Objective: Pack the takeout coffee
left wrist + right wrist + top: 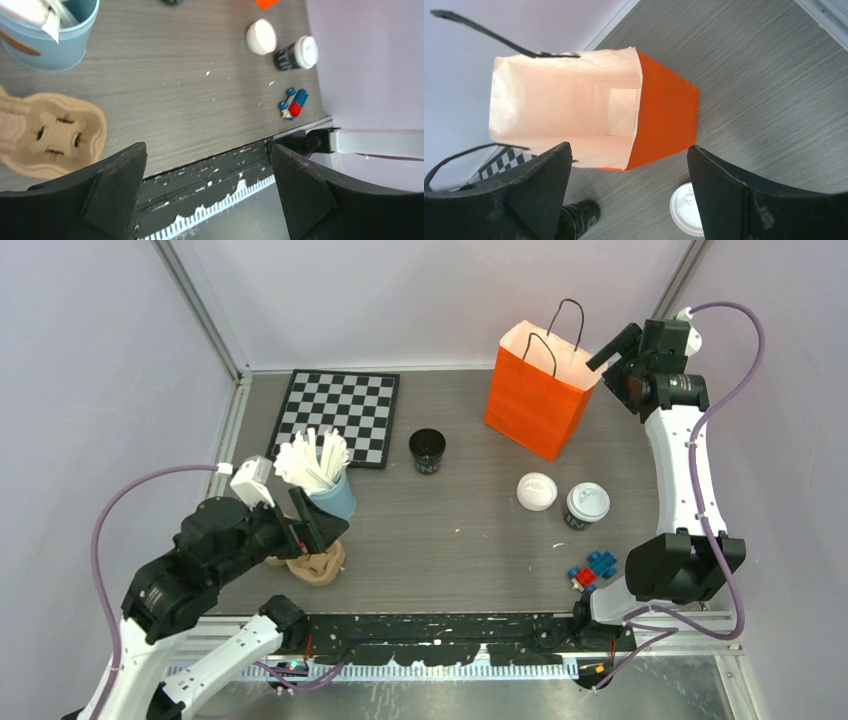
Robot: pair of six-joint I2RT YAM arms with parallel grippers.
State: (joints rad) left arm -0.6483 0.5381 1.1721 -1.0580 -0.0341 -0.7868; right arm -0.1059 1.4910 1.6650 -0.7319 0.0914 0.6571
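One black takeout coffee cup [428, 450] stands uncapped mid-table and shows again at the bottom of the right wrist view [579, 217]. A second takeout coffee cup [586, 505], capped in white, stands right of a loose white lid [537, 491]; both also show in the left wrist view, the cup [297, 52] and the lid [261, 36]. My left gripper [318, 523] hangs open and empty over the near table edge [207, 150], beside a brown pulp cup carrier [315, 565]. My right gripper [600, 355] is open and empty above the orange paper bag [540, 390], whose empty inside [574, 110] faces it.
A light-blue cup stuffed with white sticks [330, 490] stands just behind the carrier [50, 135]. A chessboard [340, 415] lies at the back left. Small red and blue toy blocks [592, 570] sit near the right arm's base. The bag's black handles stick up.
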